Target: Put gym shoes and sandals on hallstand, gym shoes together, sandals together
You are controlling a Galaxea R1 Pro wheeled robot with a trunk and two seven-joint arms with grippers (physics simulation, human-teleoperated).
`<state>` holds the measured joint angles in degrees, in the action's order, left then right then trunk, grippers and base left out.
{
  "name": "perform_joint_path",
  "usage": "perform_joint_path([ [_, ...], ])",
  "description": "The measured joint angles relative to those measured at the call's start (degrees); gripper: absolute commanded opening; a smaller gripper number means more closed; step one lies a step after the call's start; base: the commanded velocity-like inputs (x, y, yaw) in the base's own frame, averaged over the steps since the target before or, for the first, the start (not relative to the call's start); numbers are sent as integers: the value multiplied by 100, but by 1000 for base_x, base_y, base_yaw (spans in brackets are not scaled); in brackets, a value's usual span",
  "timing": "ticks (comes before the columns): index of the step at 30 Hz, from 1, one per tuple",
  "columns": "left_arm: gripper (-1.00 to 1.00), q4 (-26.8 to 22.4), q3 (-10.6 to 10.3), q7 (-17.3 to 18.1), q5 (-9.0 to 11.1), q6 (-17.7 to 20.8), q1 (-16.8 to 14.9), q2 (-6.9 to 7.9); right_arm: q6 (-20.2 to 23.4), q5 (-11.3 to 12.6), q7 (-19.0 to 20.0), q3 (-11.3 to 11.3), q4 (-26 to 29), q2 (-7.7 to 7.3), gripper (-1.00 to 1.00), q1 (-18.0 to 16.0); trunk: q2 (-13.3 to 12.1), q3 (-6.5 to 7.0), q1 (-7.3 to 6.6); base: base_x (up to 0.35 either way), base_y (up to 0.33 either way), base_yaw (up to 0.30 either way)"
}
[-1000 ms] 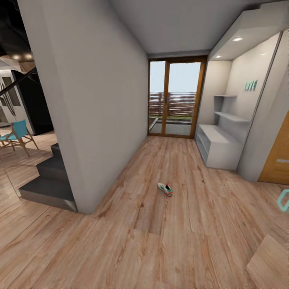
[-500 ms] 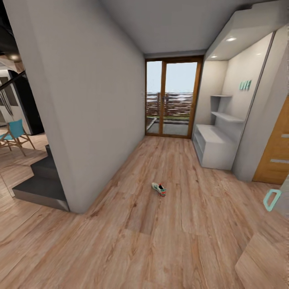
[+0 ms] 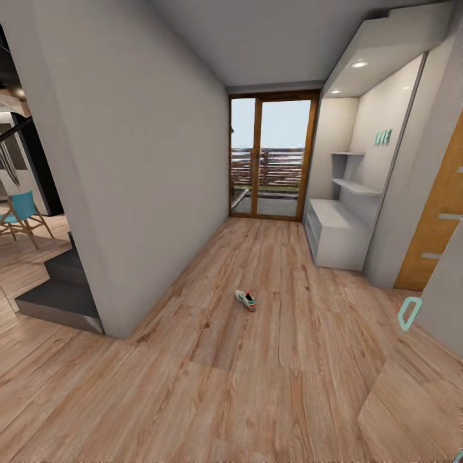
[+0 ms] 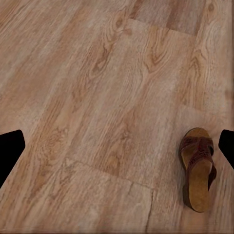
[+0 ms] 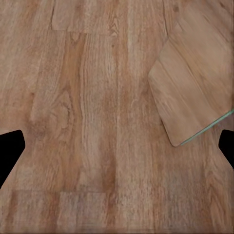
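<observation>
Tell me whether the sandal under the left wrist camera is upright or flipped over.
Upright. The sandal lies sole-down on the floor, its tan insole facing up and the brown strap arching over it.

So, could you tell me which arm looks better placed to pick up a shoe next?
Probably left: a sandal lies on the floor by the open left gripper; the right gripper faces bare planks.
</observation>
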<state>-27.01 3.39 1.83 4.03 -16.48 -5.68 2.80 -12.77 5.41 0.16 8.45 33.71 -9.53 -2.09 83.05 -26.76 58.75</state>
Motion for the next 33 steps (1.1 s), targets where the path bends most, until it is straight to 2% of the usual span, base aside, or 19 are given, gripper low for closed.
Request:
perform_joint_path([
  [9, 100, -1, 6, 0, 126, -7, -8, 47, 0, 0, 0, -1, -1, 1, 100, 0, 0, 0, -1, -14, -9, 0],
  [15, 100, 0, 5, 0, 130, -8, -9, 61, -2, 0, 0, 0, 0, 4, 100, 1, 0, 0, -1, -31, -32, 0],
  [24, 100, 0, 5, 0, 131, -8, -9, 57, 2, 0, 0, 0, 0, 5, 100, 0, 0, 0, 0, -168, -145, 0],
  [33, 100, -1, 6, 0, 126, -6, -15, 57, 3, -7, -6, -4, -11, 5, 100, 0, 0, 0, -2, -26, -16, 0],
])
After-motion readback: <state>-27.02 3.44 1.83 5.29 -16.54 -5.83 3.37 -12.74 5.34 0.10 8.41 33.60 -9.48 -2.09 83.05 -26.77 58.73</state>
